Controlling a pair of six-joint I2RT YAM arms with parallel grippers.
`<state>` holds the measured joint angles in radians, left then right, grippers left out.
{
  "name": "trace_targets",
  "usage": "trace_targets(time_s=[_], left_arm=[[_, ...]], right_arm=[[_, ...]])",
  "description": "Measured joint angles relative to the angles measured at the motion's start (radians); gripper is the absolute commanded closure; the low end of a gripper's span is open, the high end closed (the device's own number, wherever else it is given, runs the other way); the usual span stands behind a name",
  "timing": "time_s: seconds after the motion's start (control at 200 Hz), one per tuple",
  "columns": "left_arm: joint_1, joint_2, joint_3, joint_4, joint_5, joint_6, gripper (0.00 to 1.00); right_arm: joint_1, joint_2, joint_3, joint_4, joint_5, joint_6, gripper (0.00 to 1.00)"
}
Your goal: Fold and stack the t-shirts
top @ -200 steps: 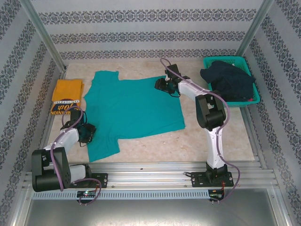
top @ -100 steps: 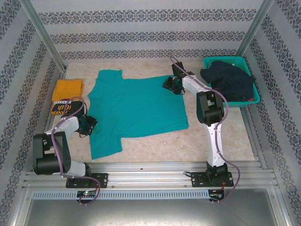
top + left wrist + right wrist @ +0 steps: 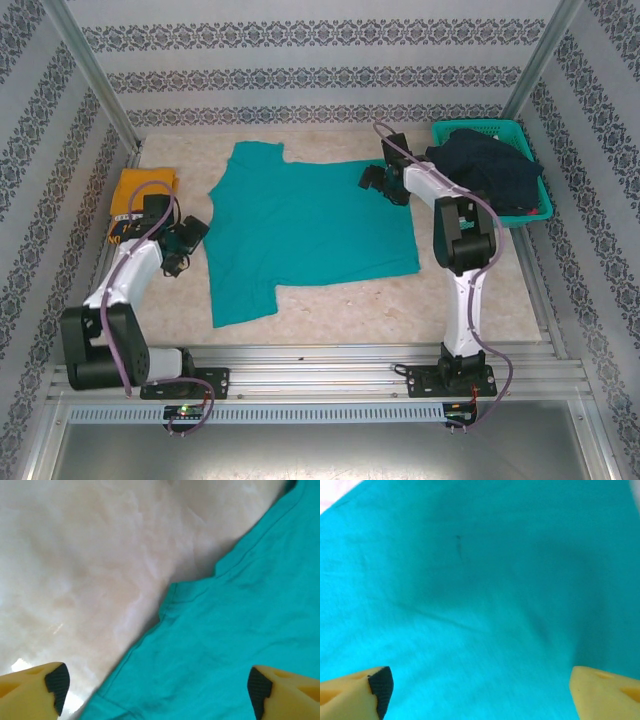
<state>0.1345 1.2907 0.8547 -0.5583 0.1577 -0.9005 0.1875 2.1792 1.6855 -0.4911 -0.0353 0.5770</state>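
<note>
Jaws on both arms wide open, nothing held. Left gripper (image 3: 188, 238) sits at the left edge of the teal t-shirt (image 3: 300, 235), right gripper (image 3: 372, 178) over its far right corner. Shirt lies flat mid table (image 3: 460, 300); yellow t-shirt (image 3: 140, 188) is folded far left. I'd pinch clean edges and lift both sides evenly.

A robot test cell: patterned wall panels (image 3: 320, 60) box in a marble-look worktop (image 3: 340, 310) at 9, 12 and 3 o'clock; aluminium rails (image 3: 320, 362) at 6 o'clock carry two bolted robot arms (image 3: 458, 300).
</note>
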Motion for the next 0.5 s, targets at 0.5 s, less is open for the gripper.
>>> trace_targets(time_s=[0.5], left_arm=[[-0.324,-0.233,-0.160,-0.095,-0.099,-0.287,0.00]], right_arm=[[-0.006,-0.532,-0.541,0.097,0.077,-0.044,0.08]])
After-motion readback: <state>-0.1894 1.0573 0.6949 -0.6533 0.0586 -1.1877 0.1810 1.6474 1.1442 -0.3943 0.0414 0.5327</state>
